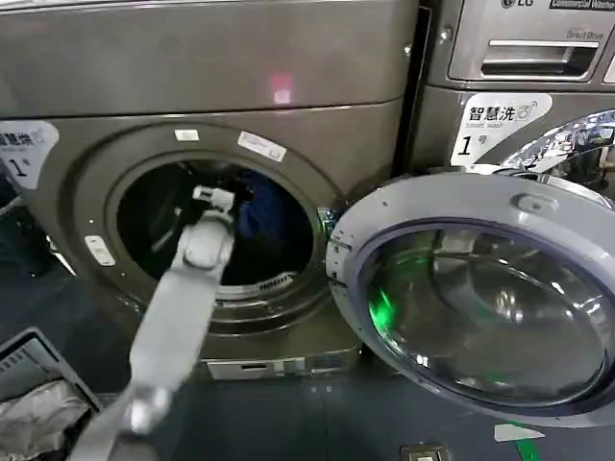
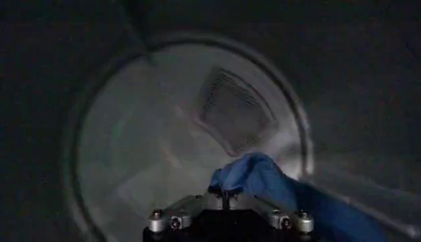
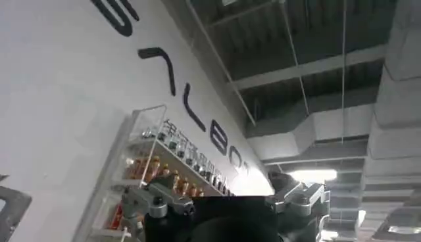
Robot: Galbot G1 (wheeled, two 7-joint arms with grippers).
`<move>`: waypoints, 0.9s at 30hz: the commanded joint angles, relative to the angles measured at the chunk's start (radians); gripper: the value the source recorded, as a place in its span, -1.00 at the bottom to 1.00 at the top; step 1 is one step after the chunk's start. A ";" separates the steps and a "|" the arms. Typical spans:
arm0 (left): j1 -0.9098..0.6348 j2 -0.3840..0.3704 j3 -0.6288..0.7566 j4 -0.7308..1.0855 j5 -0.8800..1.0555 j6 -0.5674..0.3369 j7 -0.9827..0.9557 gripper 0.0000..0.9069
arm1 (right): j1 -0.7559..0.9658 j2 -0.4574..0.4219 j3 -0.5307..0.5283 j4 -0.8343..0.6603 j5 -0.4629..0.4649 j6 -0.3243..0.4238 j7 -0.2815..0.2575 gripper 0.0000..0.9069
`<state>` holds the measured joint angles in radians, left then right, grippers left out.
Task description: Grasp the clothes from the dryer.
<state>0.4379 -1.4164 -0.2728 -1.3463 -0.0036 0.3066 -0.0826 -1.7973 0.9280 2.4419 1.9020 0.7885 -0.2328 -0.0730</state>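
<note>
The dryer (image 1: 192, 67) stands with its round glass door (image 1: 437, 197) swung open to the right. My left arm reaches through the porthole, and the left gripper (image 1: 217, 199) is inside the drum. In the left wrist view the left gripper (image 2: 225, 191) is shut on a fold of the dark blue clothes (image 2: 263, 181), which trail off across the drum wall. The same blue clothes (image 1: 272, 217) show just right of the gripper in the head view. My right gripper (image 3: 227, 197) is held away from the work and points up at a wall and ceiling.
A like machine (image 1: 519, 86) with a silver drawer panel stands to the right, behind the open door. A basket (image 1: 27, 348) holding pale cloth (image 1: 38, 415) sits on the floor at lower left. The open door blocks the space right of the porthole.
</note>
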 commanded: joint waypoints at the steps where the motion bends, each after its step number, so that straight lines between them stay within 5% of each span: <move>1: 0.210 -0.033 -0.077 -0.226 -0.103 -0.034 -0.199 -1.00 | 0.000 -0.003 -0.007 -0.005 0.017 0.032 0.020 1.00; 27: 0.173 -0.032 -0.062 -0.202 -0.123 -0.006 -0.157 -1.00 | -0.013 0.002 0.019 0.013 0.018 0.000 0.005 1.00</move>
